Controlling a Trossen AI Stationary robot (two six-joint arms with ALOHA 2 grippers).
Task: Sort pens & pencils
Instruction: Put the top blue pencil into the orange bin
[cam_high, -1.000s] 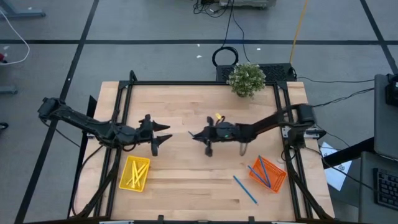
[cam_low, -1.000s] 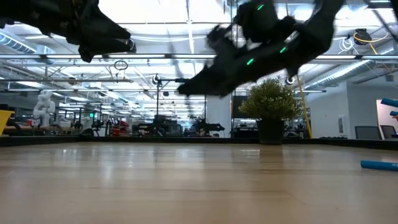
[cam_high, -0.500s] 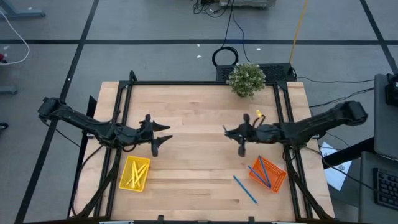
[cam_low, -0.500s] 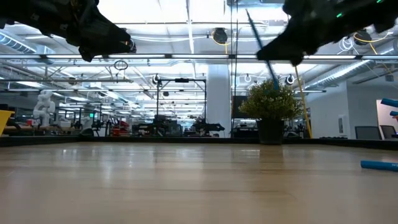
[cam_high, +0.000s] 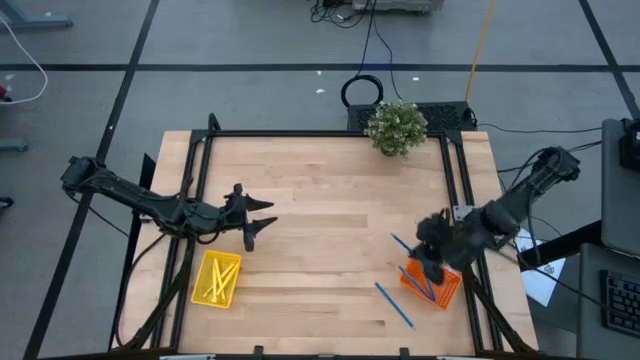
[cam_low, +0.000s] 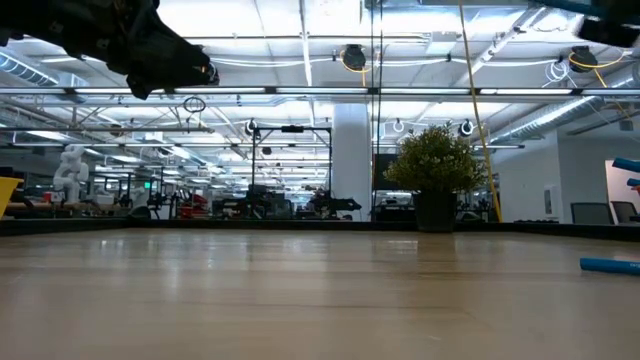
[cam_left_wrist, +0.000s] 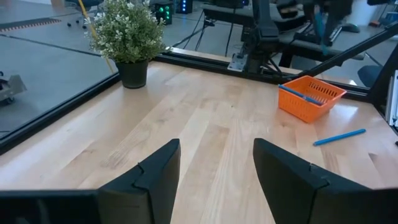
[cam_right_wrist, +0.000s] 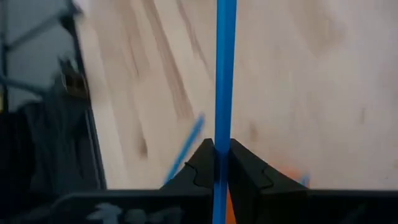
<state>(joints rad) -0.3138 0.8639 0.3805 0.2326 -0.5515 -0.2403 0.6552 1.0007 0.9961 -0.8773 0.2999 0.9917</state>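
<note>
Gripping a blue pen (cam_right_wrist: 224, 74), the right end effector (cam_high: 432, 262) hangs over the orange basket (cam_high: 447, 291).

Light wood worktop (cam_high: 320, 190) on grey floor (cam_high: 250, 40) with dark tape lines, potted plant (cam_high: 396, 127) at far edge, ceiling strip lights (cam_low: 300, 40) overhead.
</note>
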